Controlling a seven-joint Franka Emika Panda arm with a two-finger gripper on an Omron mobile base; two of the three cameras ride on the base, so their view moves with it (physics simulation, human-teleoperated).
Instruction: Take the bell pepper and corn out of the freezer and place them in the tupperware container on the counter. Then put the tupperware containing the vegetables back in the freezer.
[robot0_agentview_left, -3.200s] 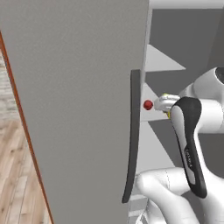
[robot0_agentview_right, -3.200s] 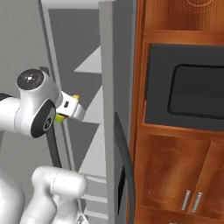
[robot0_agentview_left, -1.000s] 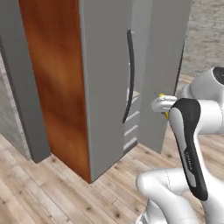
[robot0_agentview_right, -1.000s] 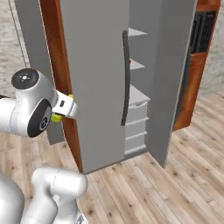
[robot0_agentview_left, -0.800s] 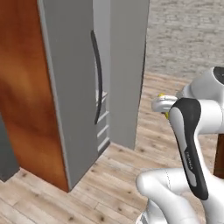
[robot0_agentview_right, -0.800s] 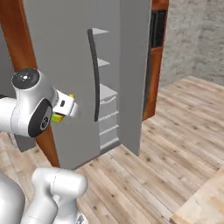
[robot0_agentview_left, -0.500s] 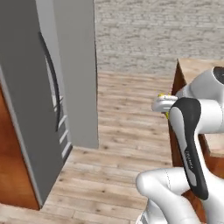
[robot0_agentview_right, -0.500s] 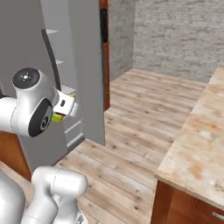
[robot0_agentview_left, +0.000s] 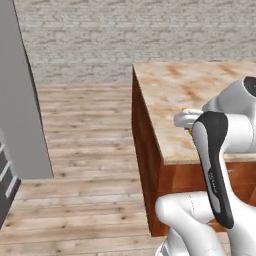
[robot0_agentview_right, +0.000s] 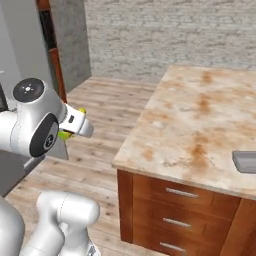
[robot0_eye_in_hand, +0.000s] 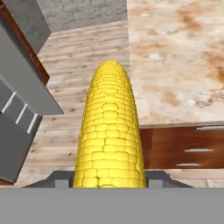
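The corn (robot0_eye_in_hand: 111, 131), a yellow cob, is clamped in my gripper (robot0_agentview_right: 81, 126) and points away from the hand in the hand view. A sliver of the corn (robot0_agentview_left: 186, 109) shows above the gripper (robot0_agentview_left: 184, 119), which hangs near the counter's near left corner. The tan marble counter (robot0_agentview_right: 200, 117) lies ahead and to the right. The tupperware container (robot0_agentview_right: 245, 161), a shallow grey tray, sits on the counter at the right edge of the right base view. The grey freezer (robot0_agentview_left: 20, 105) stands off to the left with its door open. The bell pepper is out of view.
Brown drawers with silver handles (robot0_agentview_right: 177, 210) front the counter. Wooden floor (robot0_agentview_left: 85, 130) stretches between freezer and counter, with a grey brick wall (robot0_agentview_left: 125, 35) behind. Pale freezer drawers (robot0_eye_in_hand: 17, 114) show at the left of the hand view.
The base has swung away from the freezer toward the counter, so the whole scene has shifted left. The gripper has kept its hold on the corn.
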